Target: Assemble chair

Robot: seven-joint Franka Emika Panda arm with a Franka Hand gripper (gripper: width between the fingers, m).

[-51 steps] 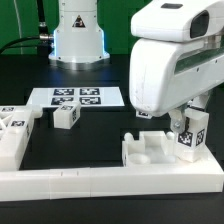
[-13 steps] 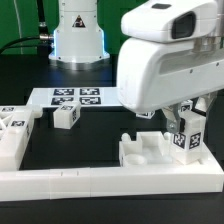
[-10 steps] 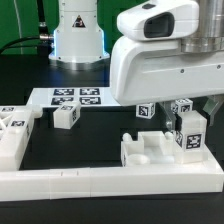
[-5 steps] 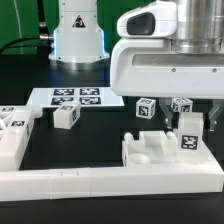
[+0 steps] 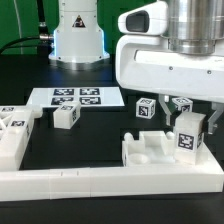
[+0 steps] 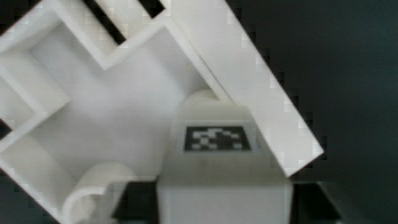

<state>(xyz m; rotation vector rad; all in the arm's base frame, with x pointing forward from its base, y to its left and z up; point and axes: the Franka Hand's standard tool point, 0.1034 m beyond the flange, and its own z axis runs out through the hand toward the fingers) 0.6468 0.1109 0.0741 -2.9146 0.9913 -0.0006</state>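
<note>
Black tabletop (image 5: 100,135) carries the work: the gripper (image 5: 188,116) stays clamped on the upright tagged block (image 5: 189,138), which stands at the three o'clock end of the notched base (image 5: 150,152). The wrist has turned within the last few seconds, uncovering two small cubes (image 5: 143,108) behind, so seating looks nearly finished.

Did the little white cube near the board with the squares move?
No. The small cube sits just in front of the marker board, at the same spot along its near edge as before.
</note>
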